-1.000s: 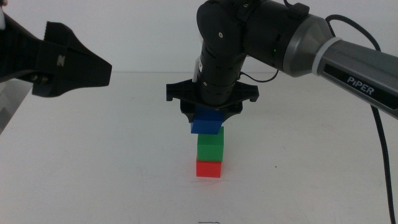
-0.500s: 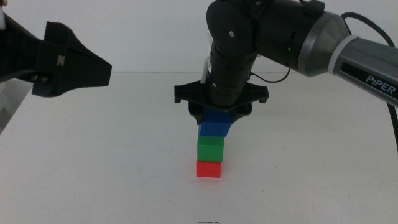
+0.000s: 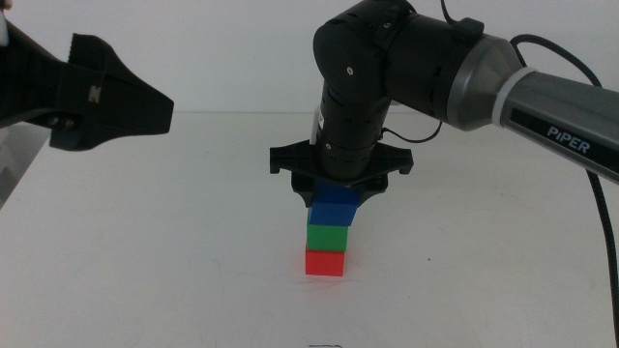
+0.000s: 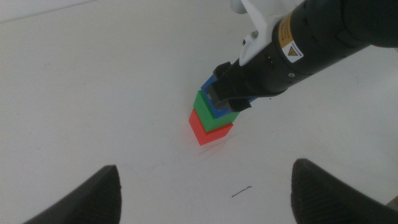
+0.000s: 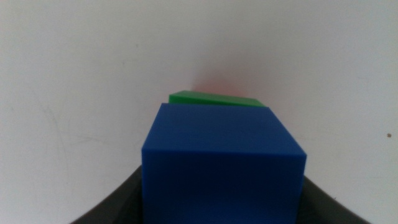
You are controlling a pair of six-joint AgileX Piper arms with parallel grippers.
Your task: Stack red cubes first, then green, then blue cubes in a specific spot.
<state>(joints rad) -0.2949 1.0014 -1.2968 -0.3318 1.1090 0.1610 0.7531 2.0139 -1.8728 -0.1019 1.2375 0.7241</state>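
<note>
Blue cube being seated on green, red at base — last placement of the stack.

Far left, raised clear of the table: left gripper (image 3: 145, 101), jaws spread wide, nothing held, waiting. Centre: red cube (image 3: 324, 261) on the white table (image 3: 145, 242), green cube (image 3: 328, 235) squarely on it, blue cube (image 3: 334, 208) at or just above green's top; contact not resolvable. Right gripper (image 3: 338, 188) reaching in from the right, clamped on blue from above. From the right wrist, blue sits nearer the camera than green, a green sliver showing past its far edge. Best: nudge into line, lower until flat, open slowly, lift straight up to avoid toppling.
</note>
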